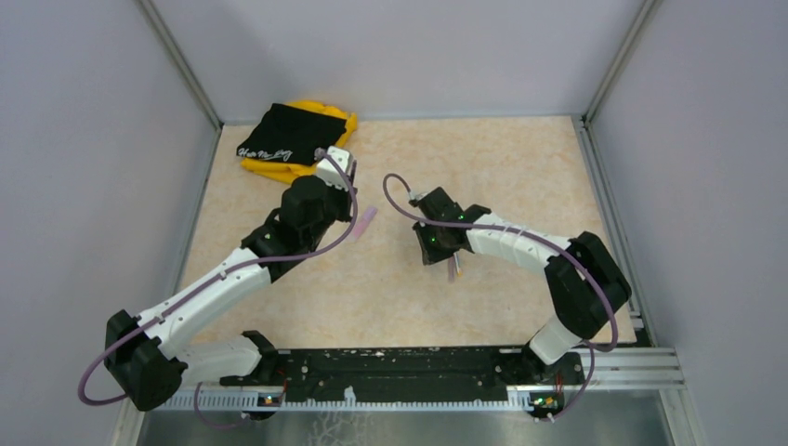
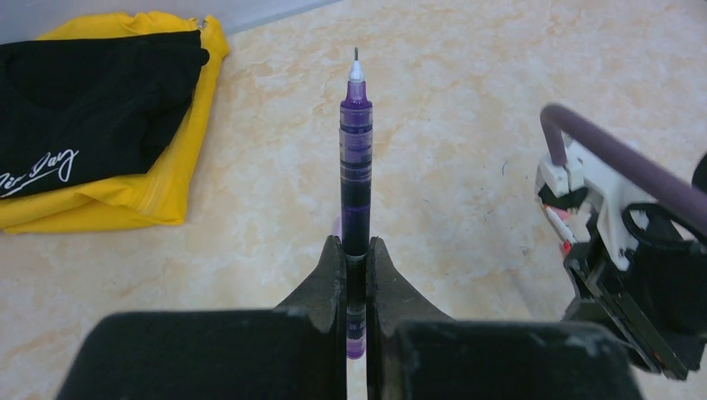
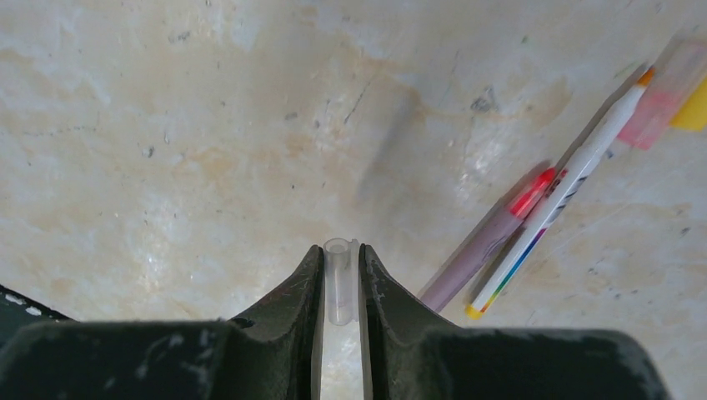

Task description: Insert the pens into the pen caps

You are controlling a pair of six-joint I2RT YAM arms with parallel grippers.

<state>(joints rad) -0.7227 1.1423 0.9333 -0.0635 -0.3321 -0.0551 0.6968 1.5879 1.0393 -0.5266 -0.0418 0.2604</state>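
Overhead, both arms reach across the pale marbled table (image 1: pixel 520 177). The left one ends near the black-and-yellow folded fabric bag (image 1: pixel 293 139) and the right one well away from it, so pen and cap are not yet aligned.

From the left wrist, the left gripper (image 2: pixel 356 250) is pinched on the rear end of a dark purple translucent pen (image 2: pixel 356 158), whose fine needle tip points onward to the right of the bag. So much barrel stands free that I judge the tip could swing or slip during mating.

From the right wrist, with the bag out of sight, the right gripper (image 3: pixel 339 254) clamps a stubby clear-lilac plastic cap (image 3: pixel 338 287), only its mouth peeking out. An off-axis approach would likely jab the rim, driving the cap back between the fingers or bending the tip. A white pen with an orange tip (image 3: pixel 575 179) and a pinkish-red pen (image 3: pixel 492 237) lie uncapped on the table.
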